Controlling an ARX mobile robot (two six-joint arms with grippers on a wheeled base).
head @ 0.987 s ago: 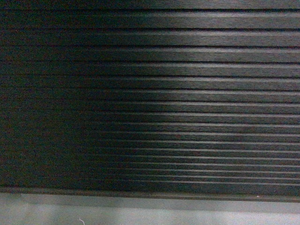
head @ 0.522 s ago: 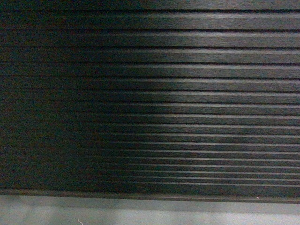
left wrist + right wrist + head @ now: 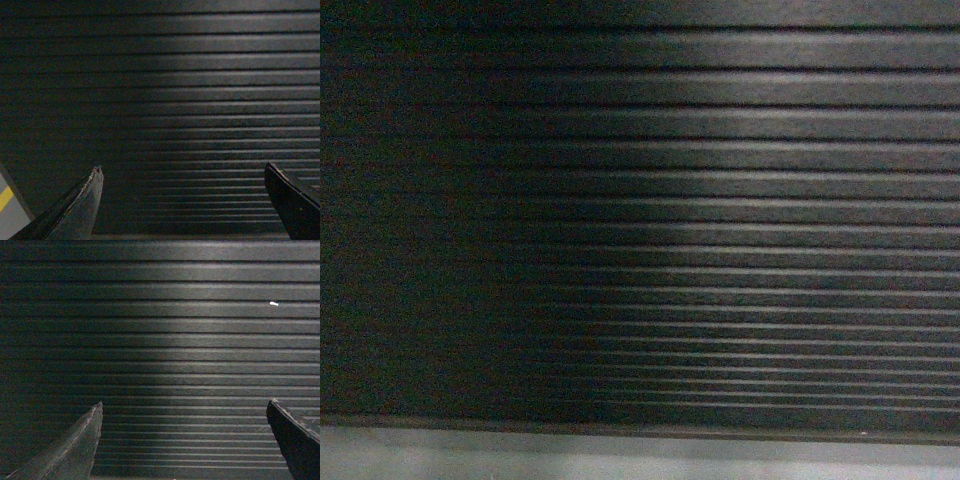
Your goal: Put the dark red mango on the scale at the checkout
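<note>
You are parked close against the dark black-brown checkout counter (image 3: 720, 230), and all three views are filled by its horizontally ribbed front panel, with the grey plinth (image 3: 620, 458) showing as a strip along the bottom of the head view. By my reading, this is the approach stage: nothing has been picked up and no placing can begin from here.

The left gripper (image 3: 184, 200) has its fingers (image 3: 80, 210) spread wide with only ribbed panel between them, and the right gripper (image 3: 185, 440) is the same, its fingers (image 3: 75, 450) apart and empty.

The dark red mango is in none of the views, and neither is the white scale; I cannot tell where either lies. The top of the checkout is cut off above every frame, so whatever sits on it is hidden.

Your next move likely calls for raising the view or backing off until the top surface and the fruit can be found. A small white speck (image 3: 273, 304) on the panel is too small to identify, and a yellow stripe on grey floor (image 3: 6, 197) peeks in at the left wrist view's corner.
</note>
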